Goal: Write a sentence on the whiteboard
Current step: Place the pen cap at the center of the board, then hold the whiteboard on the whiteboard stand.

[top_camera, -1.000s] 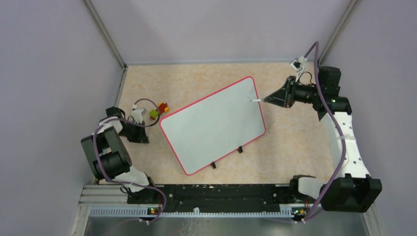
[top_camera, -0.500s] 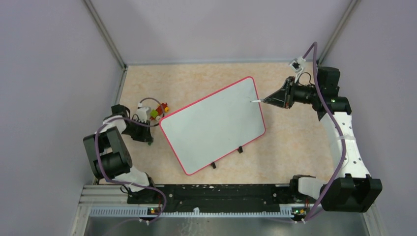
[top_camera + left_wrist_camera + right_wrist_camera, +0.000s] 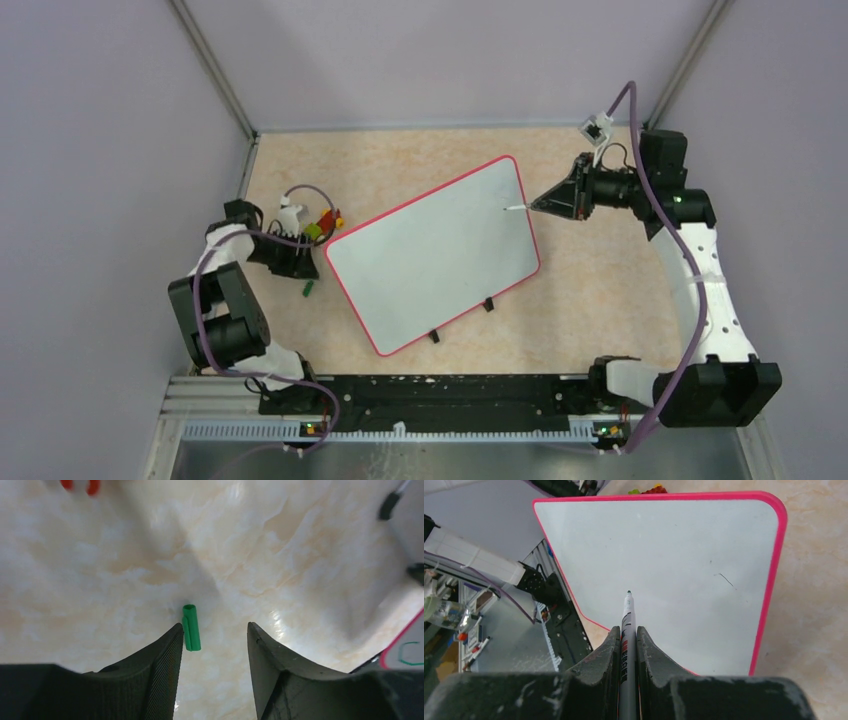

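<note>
The whiteboard (image 3: pixel 432 255) lies tilted mid-table, white with a red rim; it also fills the right wrist view (image 3: pixel 674 545). No green sentence shows on it in those views, only a faint dark stroke (image 3: pixel 725 580). In the left wrist view a small green curved mark (image 3: pixel 410 654) shows inside its rim. My right gripper (image 3: pixel 545 205) (image 3: pixel 626 630) is shut on a white marker (image 3: pixel 628 610); the tip (image 3: pixel 511 208) is over the board's far right part. My left gripper (image 3: pixel 300 265) (image 3: pixel 214 627) is open and empty above the table, left of the board. A green marker cap (image 3: pixel 309 289) (image 3: pixel 190 628) lies by its left finger.
Small red, yellow and green toy pieces (image 3: pixel 325 222) lie by the board's left corner. The board's black feet (image 3: pixel 434 337) stick out at its near edge. Metal rails and the arm bases (image 3: pixel 440 400) run along the near side; grey walls enclose the table.
My left gripper has moved toward the board's left corner, and the green cap now lies on the table beside it. My right gripper with the marker has shifted slightly left.
</note>
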`<state>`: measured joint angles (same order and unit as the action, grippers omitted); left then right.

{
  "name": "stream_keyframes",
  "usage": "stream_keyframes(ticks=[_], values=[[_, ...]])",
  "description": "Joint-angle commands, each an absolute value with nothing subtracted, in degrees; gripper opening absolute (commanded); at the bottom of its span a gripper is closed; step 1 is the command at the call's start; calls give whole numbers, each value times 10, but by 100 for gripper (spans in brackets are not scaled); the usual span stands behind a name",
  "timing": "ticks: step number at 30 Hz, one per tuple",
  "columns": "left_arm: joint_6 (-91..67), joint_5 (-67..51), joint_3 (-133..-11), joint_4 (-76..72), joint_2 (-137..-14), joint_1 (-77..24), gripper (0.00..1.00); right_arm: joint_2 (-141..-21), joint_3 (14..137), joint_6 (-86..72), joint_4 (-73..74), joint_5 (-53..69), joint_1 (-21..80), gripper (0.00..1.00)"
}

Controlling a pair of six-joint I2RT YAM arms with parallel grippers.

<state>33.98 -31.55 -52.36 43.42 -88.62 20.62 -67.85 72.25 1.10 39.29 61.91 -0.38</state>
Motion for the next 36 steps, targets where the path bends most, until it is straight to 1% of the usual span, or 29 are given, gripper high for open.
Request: stream_keyframes(ticks=[1, 10, 13, 16, 18, 20, 22, 25, 29, 32, 36], values=[[328, -423, -614, 511, -831, 205, 56, -693, 799, 70, 437, 620, 35, 0], [309, -488, -717, 576, -748, 205, 61, -734, 885, 98, 483, 568, 129, 0], [309, -518, -753, 596, -720, 205, 67, -741, 898, 102, 492, 539, 164, 0], [292, -557, -786, 603, -689, 205, 80, -753, 928, 116, 525, 503, 211, 0], [279, -570, -809, 602, -673, 205, 85, -760, 946, 130, 543, 472, 232, 0], [273, -588, -847, 617, -673, 205, 85, -763, 956, 137, 555, 456, 235, 0], [300, -633, -881, 664, -683, 205, 85, -755, 951, 137, 558, 459, 235, 0], [355, -681, -909, 737, -692, 193, 83, -728, 912, 122, 519, 456, 236, 0], [334, -665, -879, 725, -673, 157, 82, -718, 879, 101, 479, 464, 243, 0], [301, -637, -857, 695, -656, 146, 82, -738, 898, 100, 486, 453, 259, 0], [297, -634, -839, 686, -658, 141, 84, -767, 936, 141, 530, 416, 286, 0]])
